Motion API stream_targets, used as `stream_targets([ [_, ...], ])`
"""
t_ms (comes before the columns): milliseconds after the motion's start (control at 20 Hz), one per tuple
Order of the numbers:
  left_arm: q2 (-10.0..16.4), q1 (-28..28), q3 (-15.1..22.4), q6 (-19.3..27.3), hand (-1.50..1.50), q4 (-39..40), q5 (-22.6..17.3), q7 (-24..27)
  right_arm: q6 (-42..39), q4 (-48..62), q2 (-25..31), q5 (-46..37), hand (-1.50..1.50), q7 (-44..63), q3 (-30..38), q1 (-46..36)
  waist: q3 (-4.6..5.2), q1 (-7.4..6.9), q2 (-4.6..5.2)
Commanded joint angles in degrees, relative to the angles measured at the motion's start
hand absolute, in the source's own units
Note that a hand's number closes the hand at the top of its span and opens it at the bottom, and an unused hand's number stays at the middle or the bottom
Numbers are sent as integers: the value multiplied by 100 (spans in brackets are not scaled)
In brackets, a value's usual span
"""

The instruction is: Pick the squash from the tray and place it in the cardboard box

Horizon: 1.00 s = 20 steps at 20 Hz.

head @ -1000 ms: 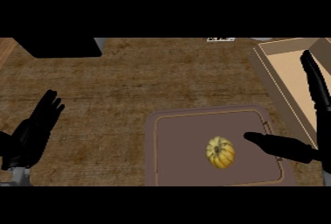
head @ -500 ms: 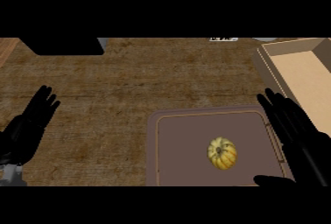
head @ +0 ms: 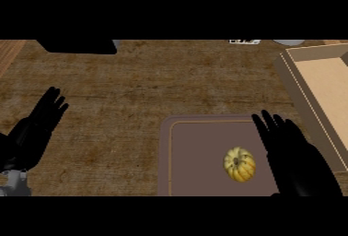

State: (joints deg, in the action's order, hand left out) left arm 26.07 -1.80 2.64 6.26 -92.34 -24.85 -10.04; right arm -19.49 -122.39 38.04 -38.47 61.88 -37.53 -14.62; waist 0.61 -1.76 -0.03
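The right hand [head: 298,159] is open, its fingers straight and close together, pointing away from the robot. It lies over the right side of the tray [head: 167,156]. Half a second ago it sat farther right, over the tray's right rim and reaching further up; now it has come in leftward and lower, toward the squash [head: 239,164]. A second ago its thumb stuck out sideways at the squash; no thumb shows apart now.

The squash lies on the tray just left of this hand, level with the palm, and has not moved. A thin strip of tray seems to show between them.

The box [head: 293,80] stands on the worktop [head: 149,87] to the upper right, beyond the fingertips.

The left hand [head: 34,133] rests open at the left edge, unchanged.
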Motion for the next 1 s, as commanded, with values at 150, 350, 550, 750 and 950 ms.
stream_targets([
  [150,56,-26,-129,-29,0,5,-80,-114,-1073,527,-1016,415,-150,1901,-190,-252,-15,63,-12],
  [350,70,41,-145,-159,0,135,-61,6,-1323,1015,-1373,565,-150,2109,36,-672,-17,44,1],
  [550,-101,35,-69,19,0,71,-21,-80,-1410,1089,-1768,346,-150,2319,-261,-518,-18,152,-36],
  [750,-35,-4,-157,-23,0,91,17,-28,-1624,1320,-1823,415,-150,2322,-17,-564,-33,175,-27],
  [950,-44,115,-203,-111,0,2,-43,12,-1816,1452,-2166,291,-150,2323,100,-638,-36,155,-38],
])
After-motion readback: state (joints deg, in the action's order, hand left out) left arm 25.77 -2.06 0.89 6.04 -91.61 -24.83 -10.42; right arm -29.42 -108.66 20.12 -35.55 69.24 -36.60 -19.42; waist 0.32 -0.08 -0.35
